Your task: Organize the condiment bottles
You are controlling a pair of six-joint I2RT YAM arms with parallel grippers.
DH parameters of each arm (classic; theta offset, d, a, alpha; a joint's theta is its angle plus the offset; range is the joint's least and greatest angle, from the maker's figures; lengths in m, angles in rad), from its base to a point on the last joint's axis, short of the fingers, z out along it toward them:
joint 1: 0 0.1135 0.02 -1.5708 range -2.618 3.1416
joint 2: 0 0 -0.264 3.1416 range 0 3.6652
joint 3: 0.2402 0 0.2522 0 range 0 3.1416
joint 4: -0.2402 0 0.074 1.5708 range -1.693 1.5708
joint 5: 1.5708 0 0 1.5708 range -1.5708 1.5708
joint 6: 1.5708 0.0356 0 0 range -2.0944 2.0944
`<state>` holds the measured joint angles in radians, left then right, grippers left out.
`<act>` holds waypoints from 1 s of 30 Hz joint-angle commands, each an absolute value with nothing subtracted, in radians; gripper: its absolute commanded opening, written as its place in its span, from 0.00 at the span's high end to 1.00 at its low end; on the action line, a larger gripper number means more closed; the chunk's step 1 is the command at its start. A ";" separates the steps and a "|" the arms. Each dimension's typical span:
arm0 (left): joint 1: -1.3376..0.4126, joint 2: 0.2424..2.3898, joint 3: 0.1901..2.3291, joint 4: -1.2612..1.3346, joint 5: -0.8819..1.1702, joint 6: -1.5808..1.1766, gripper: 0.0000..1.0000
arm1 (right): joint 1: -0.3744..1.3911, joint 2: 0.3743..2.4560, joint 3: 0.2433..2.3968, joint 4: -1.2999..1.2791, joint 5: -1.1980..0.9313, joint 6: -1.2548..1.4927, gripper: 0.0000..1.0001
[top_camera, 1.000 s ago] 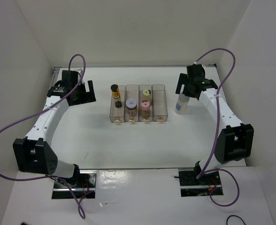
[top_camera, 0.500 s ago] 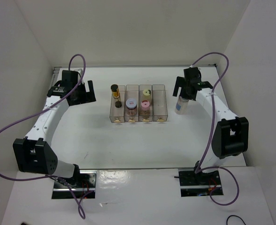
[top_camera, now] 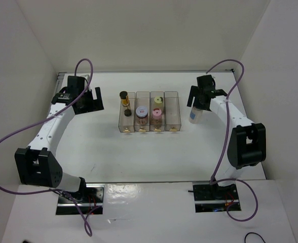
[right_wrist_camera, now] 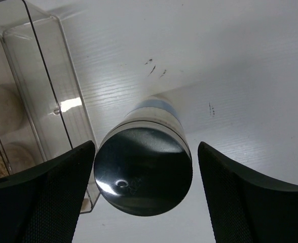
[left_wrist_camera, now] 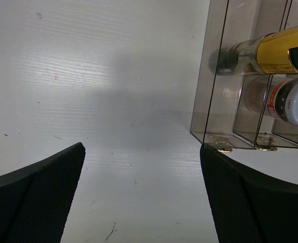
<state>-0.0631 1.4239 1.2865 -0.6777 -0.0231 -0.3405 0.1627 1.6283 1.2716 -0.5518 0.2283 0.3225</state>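
**Right fingers straddle the grey-lidded jar beside the rack**

On the white desk (top_camera: pixel 139 152), the clear four-slot plastic rack (top_camera: pixel 172 109) holds four jars. The slim black-capped amber bottle (top_camera: pixel 123 97) is in the leftmost slot. The white-lidded brown jar (top_camera: pixel 141 112) is in the second. The cream jar with the dark-dotted lid (top_camera: pixel 158 99) is at the back of the third slot, with the pink jar (top_camera: pixel 157 112) in front of it. The small grey-lidded, blue-labelled jar (right_wrist_camera: pixel 144 177) stands on the desk just to the right of the rack. The right fingers (top_camera: pixel 197 99) are apart, one on each side of its lid, and a gap shows on the outer side. The left fingers (top_camera: pixel 96 98) are spread wide over bare desk to the left of the rack, holding nothing.
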 commanded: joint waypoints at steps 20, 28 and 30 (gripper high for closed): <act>-0.058 1.436 1.281 -0.652 -0.018 -0.331 0.00 | 0.155 1.631 1.302 -0.535 0.265 0.330 0.56; -0.058 1.436 1.281 -0.652 -0.018 -0.331 0.00 | 0.155 1.565 1.443 -0.611 0.255 0.311 0.61; -0.058 1.436 1.281 -0.652 -0.018 -0.331 0.00 | 0.176 1.537 1.482 -0.635 0.255 0.302 0.61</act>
